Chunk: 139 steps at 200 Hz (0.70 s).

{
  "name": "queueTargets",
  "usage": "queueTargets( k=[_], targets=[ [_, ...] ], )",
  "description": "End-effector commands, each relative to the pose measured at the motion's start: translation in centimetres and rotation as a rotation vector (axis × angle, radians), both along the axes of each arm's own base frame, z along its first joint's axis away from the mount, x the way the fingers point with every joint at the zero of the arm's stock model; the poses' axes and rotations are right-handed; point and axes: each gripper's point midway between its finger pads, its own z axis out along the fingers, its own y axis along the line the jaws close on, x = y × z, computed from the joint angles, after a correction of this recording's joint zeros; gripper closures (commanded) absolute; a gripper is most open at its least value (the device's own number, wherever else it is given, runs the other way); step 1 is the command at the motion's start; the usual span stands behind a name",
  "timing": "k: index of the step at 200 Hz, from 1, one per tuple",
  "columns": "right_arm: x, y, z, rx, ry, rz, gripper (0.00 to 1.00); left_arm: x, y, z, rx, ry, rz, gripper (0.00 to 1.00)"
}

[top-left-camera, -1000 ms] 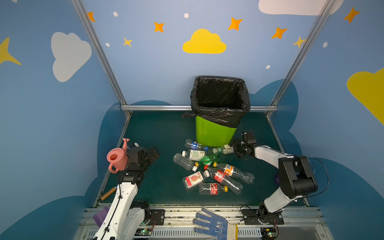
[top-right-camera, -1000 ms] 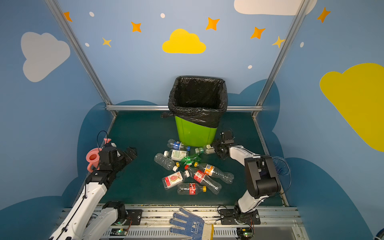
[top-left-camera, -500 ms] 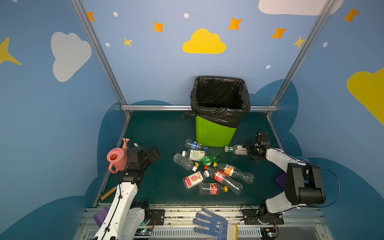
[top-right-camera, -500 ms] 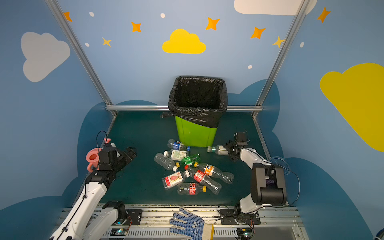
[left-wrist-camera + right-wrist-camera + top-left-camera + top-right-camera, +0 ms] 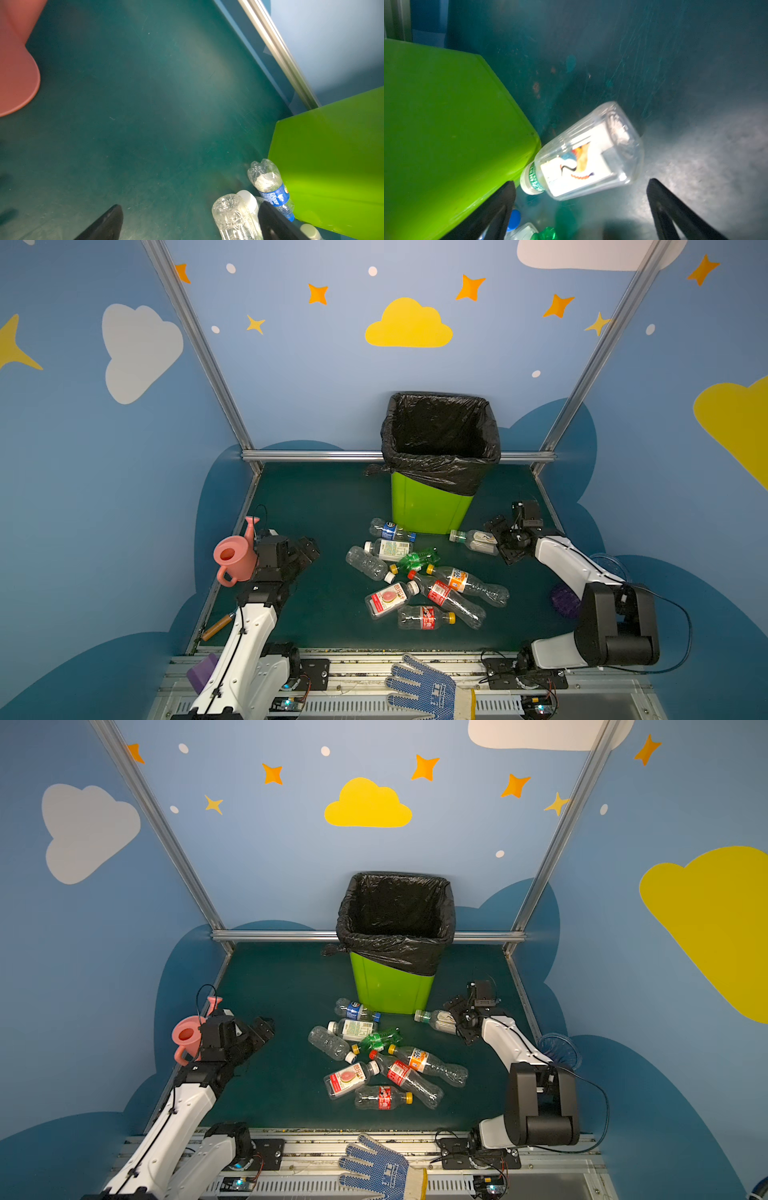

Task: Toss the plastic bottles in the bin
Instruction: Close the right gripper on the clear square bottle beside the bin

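The bin (image 5: 428,508) stands upright at the back of the dark green worktop (image 5: 324,506), near the middle, and a black bag (image 5: 440,439) is folded over its rim. The plastic bottles (image 5: 440,595) all lie on the worktop in front of it.

One clear bottle with a white label (image 5: 476,540) lies alone at the right front corner of the bin. In the right wrist view its neck, which has a green band, touches the lower corner of the green wall. The right gripper (image 5: 500,542) is low over the worktop, just at the bottom end of this bottle. Its jaws are spread wide and they grip nothing; the bottle lies free just before the tips.

A bottle with a blue label (image 5: 390,529) lies just beside the front wall of the bin. Nearer the front the others make a loose heap, among them a crushed green bottle (image 5: 415,560), one with an orange label (image 5: 459,576) and some with red labels.

The left gripper (image 5: 309,553) is on the left side, just beside a pink watering can (image 5: 232,560). In the left wrist view its jaws also stand wide apart, with bare worktop and the end of a clear bottle between them.

A blue dotted glove (image 5: 419,689) lies on the metal rail at the front edge
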Motion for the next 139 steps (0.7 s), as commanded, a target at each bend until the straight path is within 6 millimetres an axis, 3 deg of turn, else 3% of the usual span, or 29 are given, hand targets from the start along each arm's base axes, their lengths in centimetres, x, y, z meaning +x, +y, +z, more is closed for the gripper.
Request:
queueTargets(
  k=[1, 28, 91, 139],
  targets=[
    [-0.3, 0.9, 0.4, 0.066, 0.036, -0.064, 0.02, 0.1, 0.0, -0.1, -0.005, -0.006, 0.001, 0.0],
    [0.4, 1.6, 0.6, 0.089, 0.032, -0.08, 0.02, 0.2, 0.1, -0.2, -0.005, -0.009, 0.002, 0.0],
    [2.4, 0.3, -2.6, 0.031, 0.122, -0.08, 0.02, 0.3, 0.2, -0.3, -0.015, -0.005, 0.007, 0.0],
    [3.8, 0.1, -3.4, -0.01, 0.137, -0.028, 0.03, 0.3, 0.3, -0.7, -0.017, 0.008, 0.008, 0.0]
  ],
)
